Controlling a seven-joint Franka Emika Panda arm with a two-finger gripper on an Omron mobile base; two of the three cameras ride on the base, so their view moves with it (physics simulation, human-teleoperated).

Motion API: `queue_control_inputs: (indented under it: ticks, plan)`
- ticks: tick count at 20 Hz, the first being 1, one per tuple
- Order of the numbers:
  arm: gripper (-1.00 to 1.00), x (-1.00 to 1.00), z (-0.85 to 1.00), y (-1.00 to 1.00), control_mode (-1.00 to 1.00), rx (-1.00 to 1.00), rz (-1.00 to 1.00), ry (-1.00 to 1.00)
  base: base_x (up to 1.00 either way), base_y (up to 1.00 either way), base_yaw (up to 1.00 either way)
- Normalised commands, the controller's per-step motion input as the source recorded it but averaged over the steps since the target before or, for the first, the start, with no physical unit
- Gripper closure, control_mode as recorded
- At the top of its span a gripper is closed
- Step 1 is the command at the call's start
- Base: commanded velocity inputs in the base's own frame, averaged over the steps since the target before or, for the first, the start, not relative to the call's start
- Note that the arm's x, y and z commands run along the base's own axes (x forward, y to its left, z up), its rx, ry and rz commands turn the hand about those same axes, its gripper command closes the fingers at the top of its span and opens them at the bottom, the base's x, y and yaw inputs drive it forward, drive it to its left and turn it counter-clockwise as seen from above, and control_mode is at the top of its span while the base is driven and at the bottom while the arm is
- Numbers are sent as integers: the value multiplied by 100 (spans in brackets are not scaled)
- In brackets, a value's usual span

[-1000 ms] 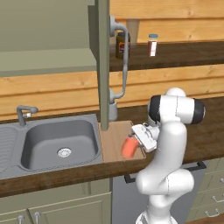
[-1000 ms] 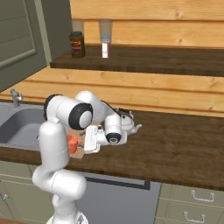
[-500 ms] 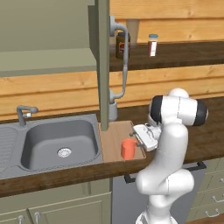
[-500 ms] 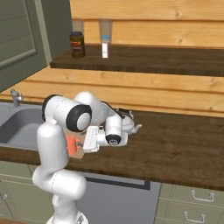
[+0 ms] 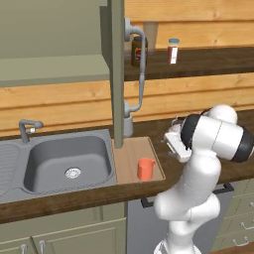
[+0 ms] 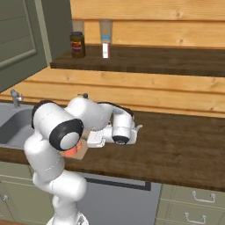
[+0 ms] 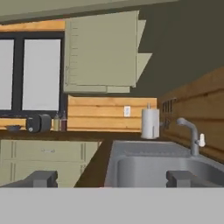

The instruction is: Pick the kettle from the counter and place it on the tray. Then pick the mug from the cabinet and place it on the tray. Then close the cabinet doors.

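On the tray, the mug stands beside the wide-spread, empty gripper.

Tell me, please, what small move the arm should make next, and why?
Probably move the open gripper toward the kettle: the mug stands upright on the tray, free of the fingers, and the kettle still stands on the counter.

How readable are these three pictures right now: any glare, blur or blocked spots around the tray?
Left base view: even light, no glare, sharp; the mug stands clear on the tray, but the arm blocks the kettle. Right base view: the arm's white body covers most of the tray, only an orange sliver of mug shows. Hand view: soft and dim, the open gripper faces the sink.
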Motion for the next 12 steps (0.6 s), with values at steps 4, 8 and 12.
queue_control_inputs:
  ticks: [4,8,12]
  plan:
    - [-100,-32,93,-39,-100,0,-8,1,0,0,0]
    - [-100,-36,78,-34,-100,0,-11,1,0,0,0]
    - [-100,-36,72,-25,-100,0,-13,0,0,0,0]
